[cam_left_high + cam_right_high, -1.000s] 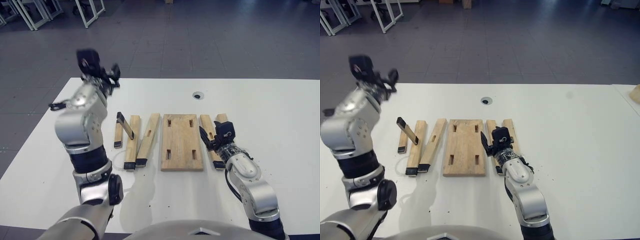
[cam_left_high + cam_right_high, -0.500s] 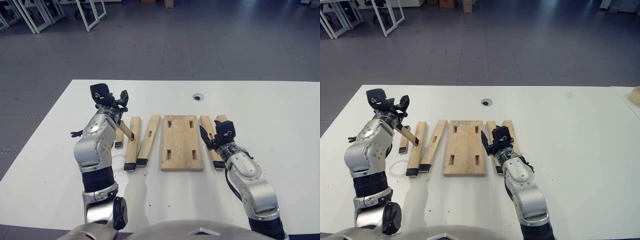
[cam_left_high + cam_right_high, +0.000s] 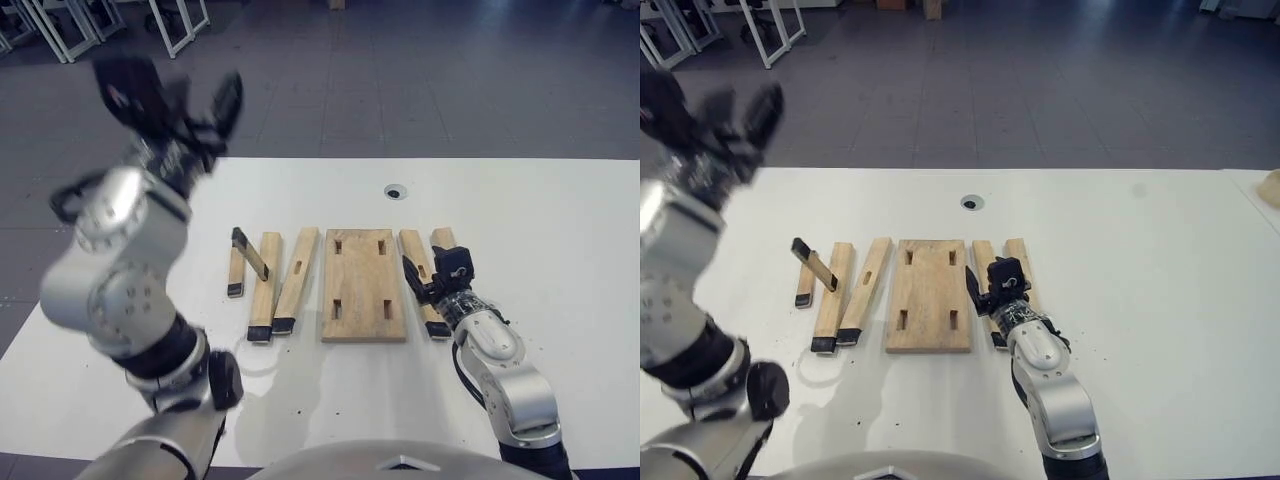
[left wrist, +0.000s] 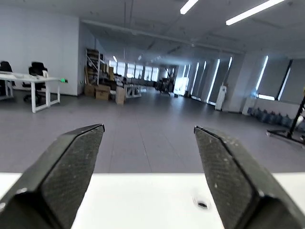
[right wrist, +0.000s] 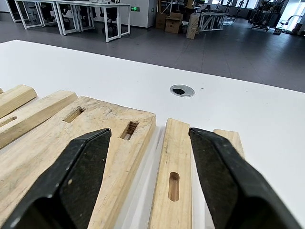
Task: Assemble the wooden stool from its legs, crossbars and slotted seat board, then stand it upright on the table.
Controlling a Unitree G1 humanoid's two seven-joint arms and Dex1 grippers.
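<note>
Through my head cameras, my left claw (image 3: 178, 98) hangs high over the table's far left edge, well apart from every wooden part. Blur smears it, but its two fingers stand spread wide with nothing between them. My right claw (image 3: 436, 272) sits low over the table (image 3: 560, 260), just right of the seat board (image 3: 364, 283), with its fingers parted over the near leg (image 3: 413, 250). The claw's body hides that leg's closer stretch, so I cannot tell whether a finger touches the wood. The far leg (image 3: 443, 237) pokes out beyond the claw, mostly covered by it. Left of the claw, past the board, lie two long legs (image 3: 297, 272), a short crossbar (image 3: 236, 272) and a dark-tipped crossbar (image 3: 252, 252) tilted across them.

At my left wrist, the fingers (image 4: 71, 167) gape wide and hold nothing. A white strip of table lies below, with a blurred cable hole (image 4: 202, 205).

At my right wrist, the open, empty fingers (image 5: 81, 167) frame the seat board's slotted corner and the near leg. The board runs out of view, and one finger covers much of the far leg.
</note>
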